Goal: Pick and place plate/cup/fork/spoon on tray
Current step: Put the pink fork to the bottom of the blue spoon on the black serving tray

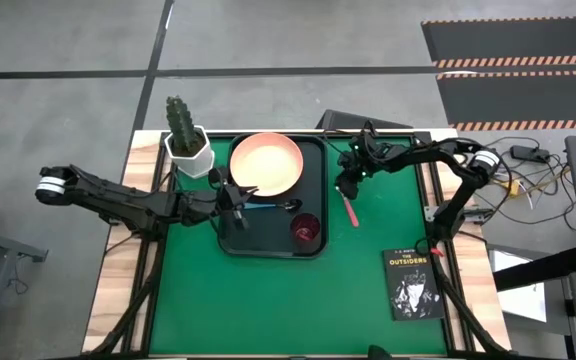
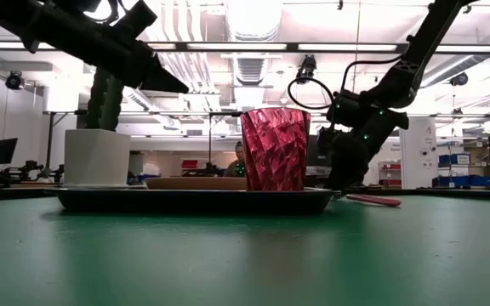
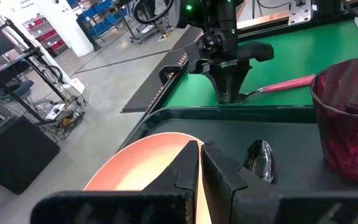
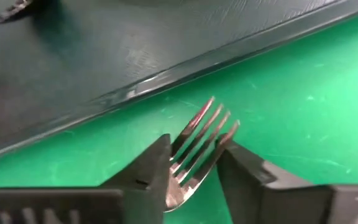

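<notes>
A green surface (image 1: 268, 300) carries the dark tray (image 1: 313, 150), with both arms reaching in over it.

The plate (image 1: 265, 164), the cup (image 1: 306, 230) and the spoon (image 1: 268, 206) all lie on the tray; the spoon sits between plate and cup. The fork (image 1: 350, 208) lies on the green surface just beside the tray's right rim. The right gripper (image 4: 194, 163) is down at the fork's tines, its jaws standing on either side of them and touching them. The left gripper (image 3: 201, 163) hangs over the tray near the plate's edge, jaws clenched together on nothing. A cactus pot (image 1: 188, 152) and a book (image 1: 411, 283) also sit on the surface.
</notes>
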### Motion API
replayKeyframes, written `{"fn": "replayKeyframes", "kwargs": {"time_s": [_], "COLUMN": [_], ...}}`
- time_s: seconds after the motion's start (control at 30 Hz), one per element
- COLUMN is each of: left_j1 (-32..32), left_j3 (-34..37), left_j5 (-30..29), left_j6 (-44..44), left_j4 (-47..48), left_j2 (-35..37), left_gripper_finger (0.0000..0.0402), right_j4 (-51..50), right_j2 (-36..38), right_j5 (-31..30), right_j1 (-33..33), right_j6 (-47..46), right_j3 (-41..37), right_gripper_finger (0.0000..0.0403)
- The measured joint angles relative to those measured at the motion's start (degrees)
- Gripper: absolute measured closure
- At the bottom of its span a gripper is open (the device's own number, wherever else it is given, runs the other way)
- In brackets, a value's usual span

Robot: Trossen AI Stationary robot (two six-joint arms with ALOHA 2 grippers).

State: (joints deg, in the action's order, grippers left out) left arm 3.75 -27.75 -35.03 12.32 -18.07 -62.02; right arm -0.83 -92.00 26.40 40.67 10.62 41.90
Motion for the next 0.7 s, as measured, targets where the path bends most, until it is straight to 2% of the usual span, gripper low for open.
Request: {"fn": "replayKeyframes", "kwargs": {"time_s": [0.23,0.47,0.7], "left_j1": [0.00,0.00,0.00], "left_j3": [0.00,0.00,0.00], "left_j5": [0.00,0.00,0.00], "left_j6": [-0.09,-1.13,-3.02], "left_j4": [-0.95,-1.07,-1.28], "left_j2": [0.00,0.00,0.00], "left_gripper_finger": [0.0402,0.0402,0.0402], "right_j4": [-0.03,-0.40,-2.00], "right_j2": [-0.01,2.72,14.28], "right_j5": [4.03,5.39,5.07], "right_j1": [1.62,3.54,3.45], "right_j6": [-3.39,-6.14,-8.31], "right_j3": [-0.05,-0.08,-0.05], "right_gripper_finger": [0.0385,0.0394,0.0394]}}
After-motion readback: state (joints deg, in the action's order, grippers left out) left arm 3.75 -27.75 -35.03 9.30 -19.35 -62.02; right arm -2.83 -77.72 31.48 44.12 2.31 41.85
